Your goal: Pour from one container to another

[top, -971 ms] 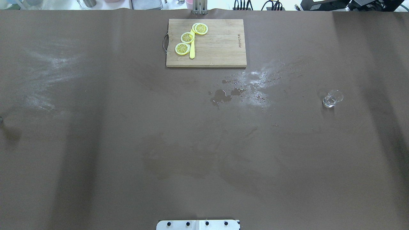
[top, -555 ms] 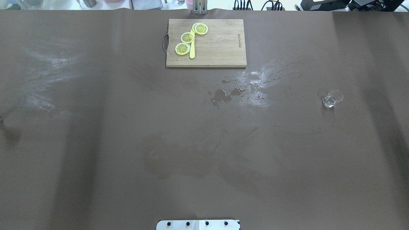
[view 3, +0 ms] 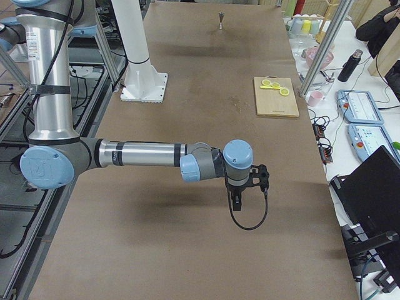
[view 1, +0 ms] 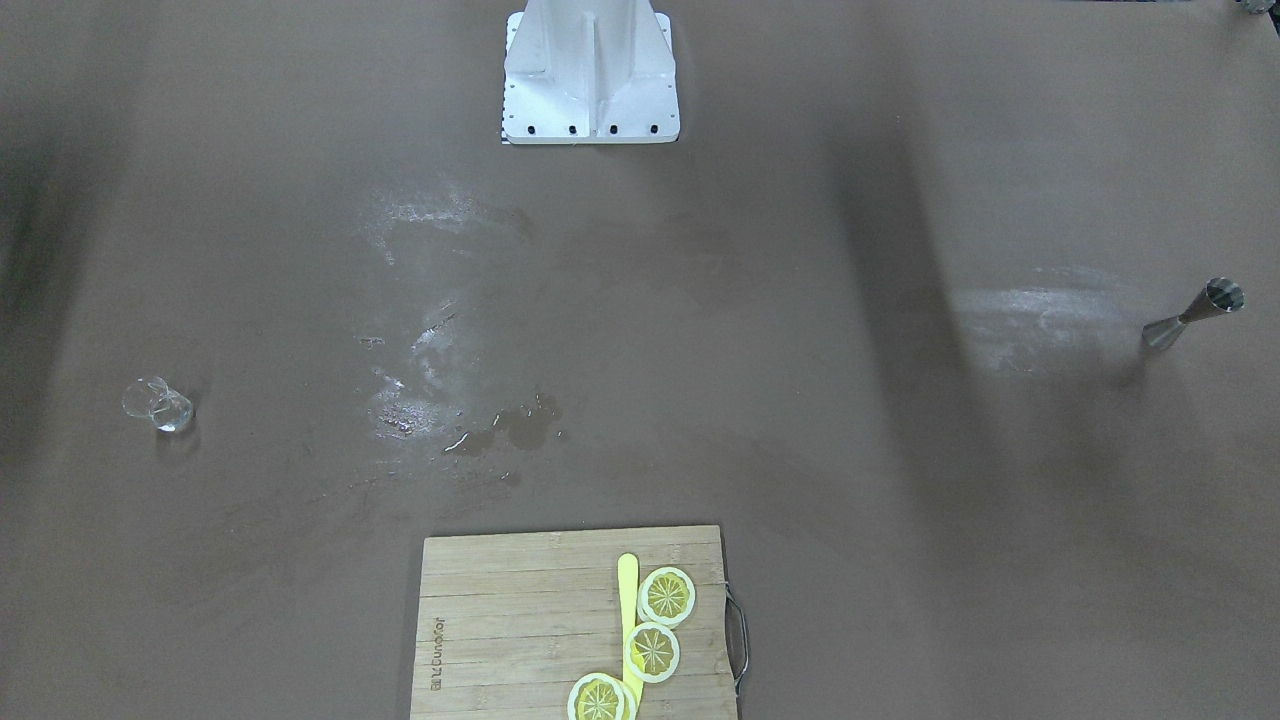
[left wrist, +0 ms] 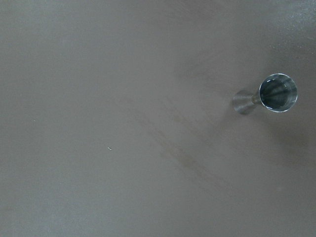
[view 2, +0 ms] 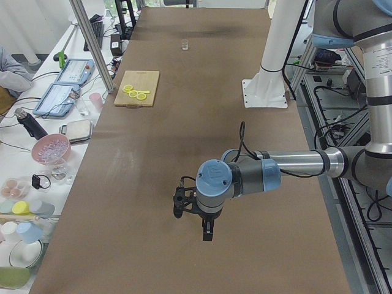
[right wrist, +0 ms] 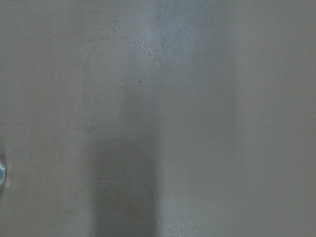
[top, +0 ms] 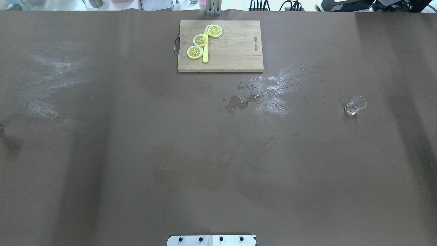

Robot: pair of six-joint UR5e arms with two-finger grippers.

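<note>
The small clear glass cup (top: 355, 105) stands upright on the brown table at the right; it also shows as the cup (view 1: 158, 403) and the far cup (view 2: 184, 44). The steel jigger (view 1: 1195, 314) stands upright at the opposite end, seen from above as the jigger (left wrist: 271, 95) and far off as the jigger (view 3: 221, 19). My left gripper (view 2: 206, 233) hangs over the table near the jigger's end. My right gripper (view 3: 236, 201) hangs over the cup's end. Both show only in the side views, so I cannot tell whether they are open or shut.
A wooden cutting board (top: 235, 48) with lemon slices and a yellow knife lies at the far middle. A wet patch (top: 239, 102) and whitish smears mark the cloth nearby. The robot's white base (view 1: 590, 70) stands mid-table. A person's arm (view 2: 9, 70) rests at the side bench.
</note>
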